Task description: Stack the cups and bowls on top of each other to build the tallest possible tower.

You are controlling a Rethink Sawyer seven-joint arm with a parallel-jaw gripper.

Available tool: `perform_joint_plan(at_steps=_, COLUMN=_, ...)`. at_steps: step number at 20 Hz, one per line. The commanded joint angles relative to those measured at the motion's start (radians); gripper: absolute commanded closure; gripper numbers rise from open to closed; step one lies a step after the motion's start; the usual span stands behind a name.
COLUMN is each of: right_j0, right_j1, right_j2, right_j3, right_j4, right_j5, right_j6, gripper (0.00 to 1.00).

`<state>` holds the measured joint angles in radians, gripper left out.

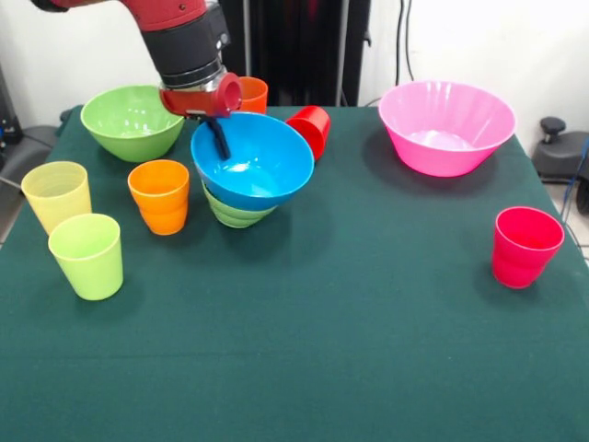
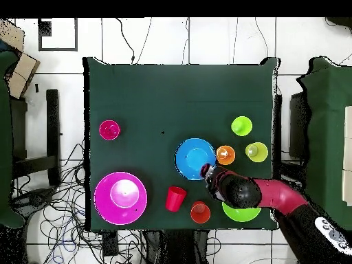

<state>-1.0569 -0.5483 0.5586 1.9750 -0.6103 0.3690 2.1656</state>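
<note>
The large blue bowl [image 1: 262,170] sits nested in the small light green bowl [image 1: 232,210] at mid-table, and shows from above in the overhead view [image 2: 194,157]. My gripper [image 1: 218,138] straddles the blue bowl's far-left rim with one dark finger [image 1: 219,143] inside, shut on the rim; it is also in the overhead view [image 2: 206,170]. The large light green bowl [image 1: 133,122] stands at the back left and the pink bowl [image 1: 446,129] at the back right. Around the stack are a pale yellow cup [image 1: 57,193], a lime green cup [image 1: 87,255], an orange cup [image 1: 159,195], a second orange cup [image 1: 254,92] behind the gripper, and a red cup [image 1: 311,129] on its side. A pinkish-red cup [image 1: 525,246] stands at the right.
The dark green cloth [image 1: 322,350] covers the table. In the overhead view the arm [image 2: 275,194] crosses part of the large light green bowl [image 2: 237,214]. Cables lie on the floor beyond the table edges.
</note>
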Motion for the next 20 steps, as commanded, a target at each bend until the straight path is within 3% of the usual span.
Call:
perform_joint_plan(at_steps=1, right_j0=-0.014, right_j1=0.017, right_j2=0.01, right_j3=-0.03, right_j4=-0.018, right_j5=-0.039, right_j6=-0.026, gripper=1.0)
perform_joint_plan(at_steps=12, right_j0=-0.061, right_j1=-0.019, right_j2=0.063, right_j3=-0.018, right_j4=0.008, right_j5=0.0, right_j6=-0.052, gripper=1.0)
perform_joint_plan(at_steps=20, right_j0=-0.028, right_j1=-0.005, right_j2=0.052, right_j3=-0.029, right_j4=-0.002, right_j5=-0.045, right_j6=-0.011, gripper=1.0)
